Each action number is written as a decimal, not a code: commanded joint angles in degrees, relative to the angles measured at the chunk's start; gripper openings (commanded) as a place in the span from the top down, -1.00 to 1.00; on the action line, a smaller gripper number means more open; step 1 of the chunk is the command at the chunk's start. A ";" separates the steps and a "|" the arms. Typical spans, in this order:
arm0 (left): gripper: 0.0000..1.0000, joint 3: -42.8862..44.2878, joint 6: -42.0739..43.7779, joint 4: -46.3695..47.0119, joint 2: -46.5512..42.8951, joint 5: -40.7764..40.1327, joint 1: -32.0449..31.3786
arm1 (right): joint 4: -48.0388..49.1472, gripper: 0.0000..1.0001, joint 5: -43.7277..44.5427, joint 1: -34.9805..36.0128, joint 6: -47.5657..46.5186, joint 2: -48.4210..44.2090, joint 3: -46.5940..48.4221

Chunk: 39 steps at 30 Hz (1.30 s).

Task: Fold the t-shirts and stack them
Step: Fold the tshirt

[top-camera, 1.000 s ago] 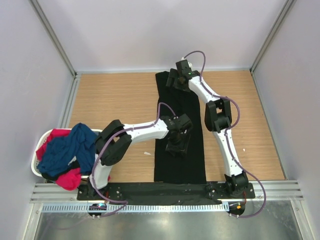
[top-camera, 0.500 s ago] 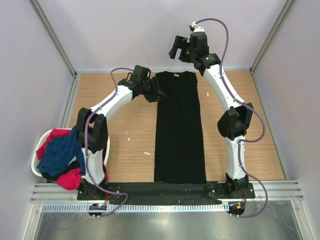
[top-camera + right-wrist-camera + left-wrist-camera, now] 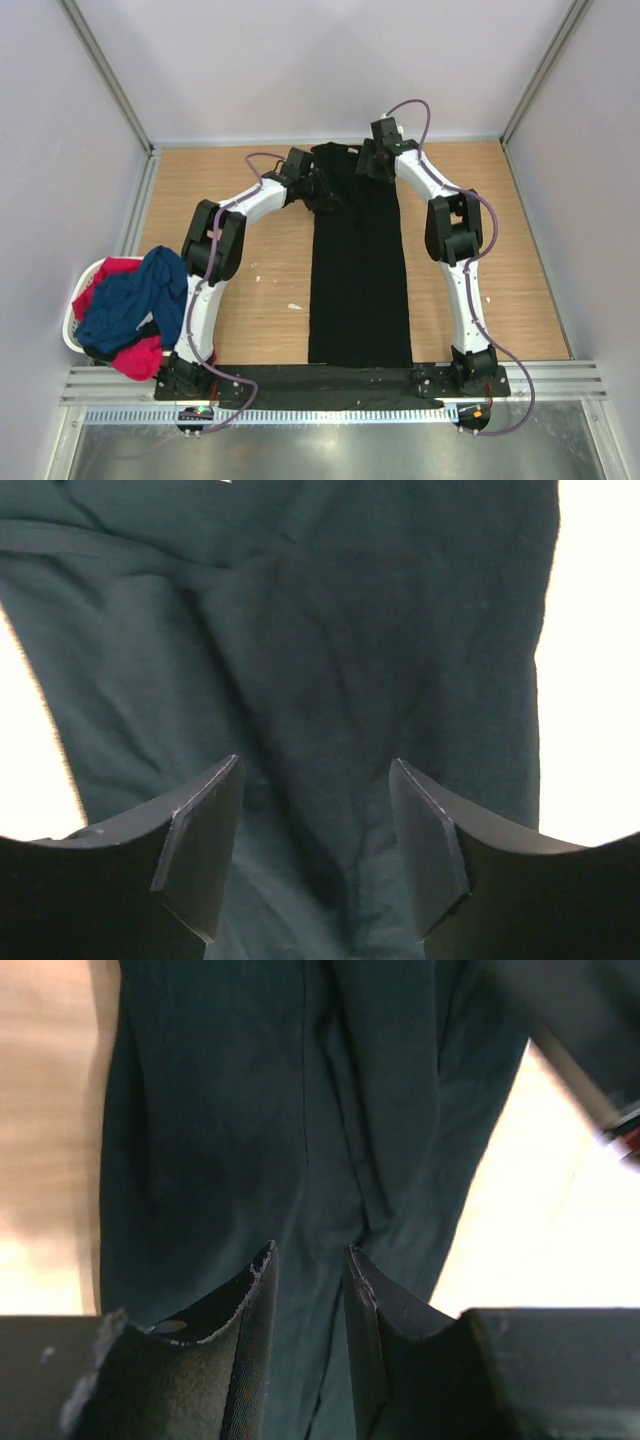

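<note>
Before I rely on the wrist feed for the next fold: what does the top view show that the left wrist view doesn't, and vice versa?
Only the top view: the black shirt as one whole long strip, and the basket at left holding the navy shirt and red shirt. Only the left wrist: the left gripper with its fingers close up, narrowly apart, over creases in the cloth. Both: the black shirt on the table.
</note>
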 commanded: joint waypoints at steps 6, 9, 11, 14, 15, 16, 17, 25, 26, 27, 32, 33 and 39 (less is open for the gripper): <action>0.33 8.09 -2.32 6.91 5.19 -3.80 0.00 | 2.27 -0.01 0.85 -1.63 1.69 -0.56 -0.65; 0.40 10.20 -2.06 7.17 7.21 -4.69 0.00 | 1.92 0.17 0.85 -2.16 1.78 0.67 -1.53; 0.50 11.87 -0.83 7.17 8.44 -4.95 0.00 | 1.48 0.27 1.37 -2.25 0.99 1.47 -1.71; 0.51 13.10 -0.47 7.08 9.50 -5.65 0.00 | 1.13 0.46 2.17 -2.60 0.90 2.35 -3.11; 0.51 13.37 -0.56 7.08 9.94 -5.74 0.00 | 1.57 0.50 1.82 -2.78 1.16 2.35 -3.81; 0.51 13.63 -0.73 7.00 10.20 -5.83 0.00 | 2.09 0.54 0.77 -3.30 1.42 2.26 -4.60; 0.52 13.98 -0.91 6.56 10.55 -6.00 0.00 | 2.97 0.60 0.06 -3.48 2.12 2.26 -5.83; 0.58 16.18 -1.35 6.12 13.01 -6.45 -0.70 | 4.64 0.63 -2.40 -5.24 3.00 2.35 -8.74; 0.57 16.36 -1.26 6.03 13.02 -6.44 -1.05 | 4.73 0.63 -2.58 -5.41 3.01 2.35 -9.00; 0.56 16.36 -1.00 5.94 13.11 -6.44 -1.32 | 4.91 0.63 -2.67 -5.41 3.09 2.26 -9.09; 0.40 16.54 -0.38 5.50 13.46 -6.27 -2.37 | 5.09 0.63 -3.11 -5.59 3.01 1.65 -10.41; 0.39 16.45 -0.30 5.33 13.55 -6.18 -2.55 | 5.26 0.64 -3.02 -5.68 2.92 1.47 -10.67; 0.42 18.11 -0.56 5.06 14.95 -6.36 -3.25 | 5.61 0.64 -3.19 -5.68 2.57 0.42 -12.25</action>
